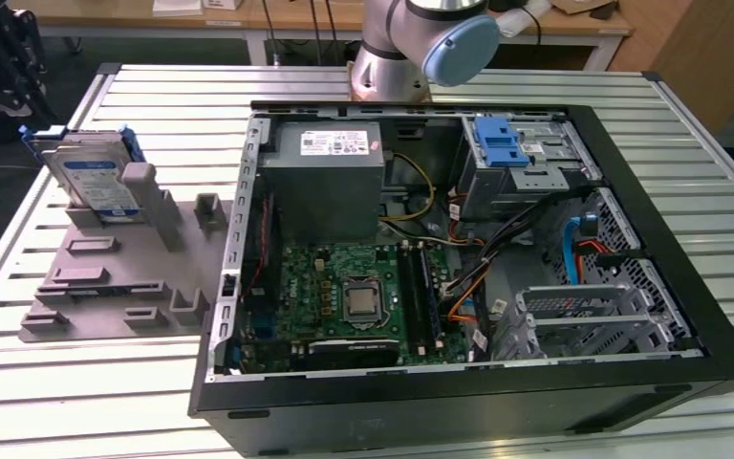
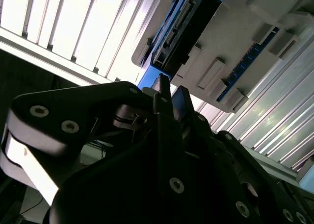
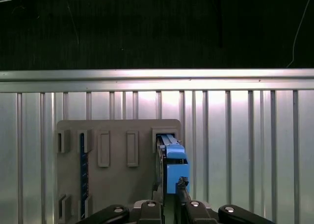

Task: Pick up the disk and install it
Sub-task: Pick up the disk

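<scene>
Disk (image 1: 93,177) stands upright in grey holder (image 1: 112,287) on the surface (image 1: 87,382), at the exterior view's left of the open case (image 1: 469,406). Hand (image 3: 170,187) hangs over it, clear of it; part open. Risk: an off-centre descent clips the blue frame and jams the disk in its slot.

PC case (image 1: 469,416) sits on the table (image 1: 150,91), centre to the exterior view's right. Holder block (image 1: 99,277) lies on the table just beside the case, on the exterior view's left. Disk (image 1: 93,182) stands upright in the block's far end. Inside the case: power supply (image 1: 329,182) at the far end twd the exterior view's left, motherboard (image 1: 341,296) on its near side, drive cage (image 1: 520,158) far corner on the exterior view's right. Arm base (image 1: 386,67) stands behind the case, far side. In the first wrist view the claw (image 3: 169,187) is close by the disk's end, prob. not touching.
</scene>
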`<state>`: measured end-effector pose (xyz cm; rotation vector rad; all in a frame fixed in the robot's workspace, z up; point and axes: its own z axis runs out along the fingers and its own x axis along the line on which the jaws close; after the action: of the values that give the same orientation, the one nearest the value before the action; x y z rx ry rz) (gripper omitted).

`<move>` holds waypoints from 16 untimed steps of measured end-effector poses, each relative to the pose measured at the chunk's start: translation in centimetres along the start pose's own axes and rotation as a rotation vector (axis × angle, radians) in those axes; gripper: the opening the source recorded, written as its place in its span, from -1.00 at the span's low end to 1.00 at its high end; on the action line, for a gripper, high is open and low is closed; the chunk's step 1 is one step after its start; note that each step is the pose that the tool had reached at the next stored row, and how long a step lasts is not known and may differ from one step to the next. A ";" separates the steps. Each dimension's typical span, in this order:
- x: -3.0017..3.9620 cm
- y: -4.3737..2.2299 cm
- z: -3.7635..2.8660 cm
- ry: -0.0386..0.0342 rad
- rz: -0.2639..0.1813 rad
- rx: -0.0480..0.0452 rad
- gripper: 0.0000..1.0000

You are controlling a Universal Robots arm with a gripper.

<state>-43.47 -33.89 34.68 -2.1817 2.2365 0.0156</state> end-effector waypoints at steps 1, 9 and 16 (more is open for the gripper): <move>0.00 0.00 0.00 0.0000 0.000 0.0001 -0.48; 0.00 0.00 0.11 0.0000 0.000 0.0000 -0.18; 0.01 0.00 0.34 0.0000 0.000 0.0000 -0.18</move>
<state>-43.47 -33.89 34.34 -2.1817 2.2365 0.0156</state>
